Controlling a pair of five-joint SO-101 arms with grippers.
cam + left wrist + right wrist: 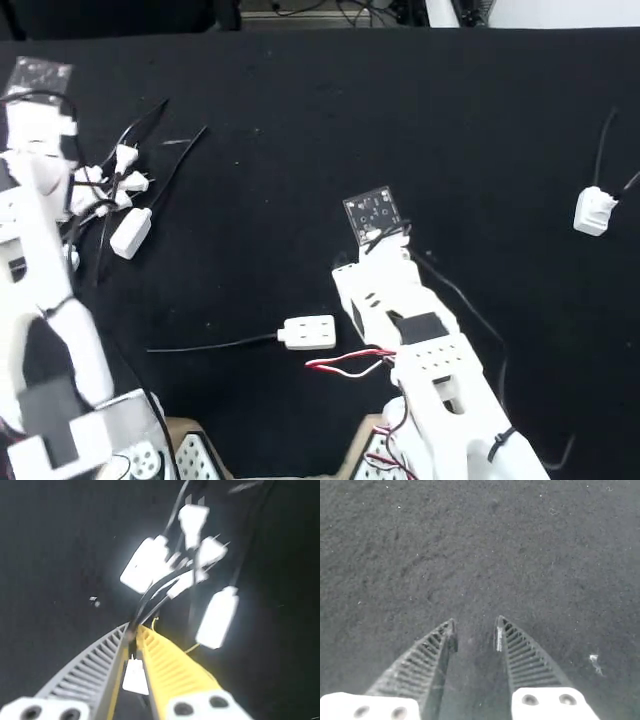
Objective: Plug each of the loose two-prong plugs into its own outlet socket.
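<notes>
A black-covered tabletop [300, 120] carries a tangle of white two-prong plugs [125, 200] and black cords [180, 165] near its left edge, a white outlet socket strip [309, 332] toward the middle of the near edge, and a white outlet socket with two black cords close to the right edge.

We see matt black cloth [520, 540] (faintly fuzzy), glossy white plastic plugs [192, 522] on smooth black cables [150, 595], and ribbed plastic fingers [170, 665].
</notes>
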